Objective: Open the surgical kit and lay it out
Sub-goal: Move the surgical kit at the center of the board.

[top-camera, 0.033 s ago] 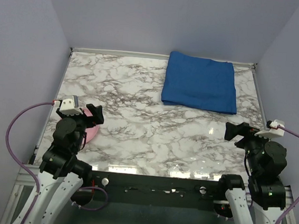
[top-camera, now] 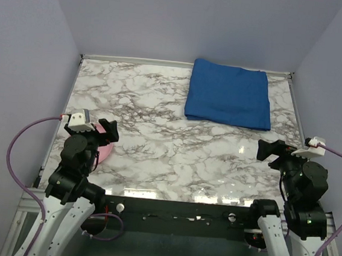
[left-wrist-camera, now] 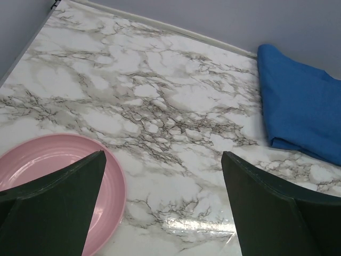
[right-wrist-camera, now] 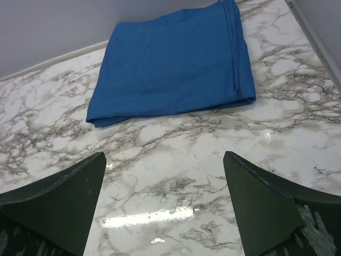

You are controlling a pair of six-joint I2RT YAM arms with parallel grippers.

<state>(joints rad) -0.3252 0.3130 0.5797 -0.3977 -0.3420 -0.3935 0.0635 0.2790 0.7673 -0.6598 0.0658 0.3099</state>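
Note:
The surgical kit is a folded royal-blue cloth bundle lying flat at the back right of the marble table; whatever it wraps is hidden. The bundle also appears at the right edge of the left wrist view and at the top of the right wrist view. My left gripper hovers open near the front left, far from the kit. My right gripper is open at the front right, a short way in front of the bundle. Neither holds anything.
A pink plate lies at the front left, partly under the left gripper. Blue-grey walls close in the table at the back and both sides, with a raised rail along the far edge.

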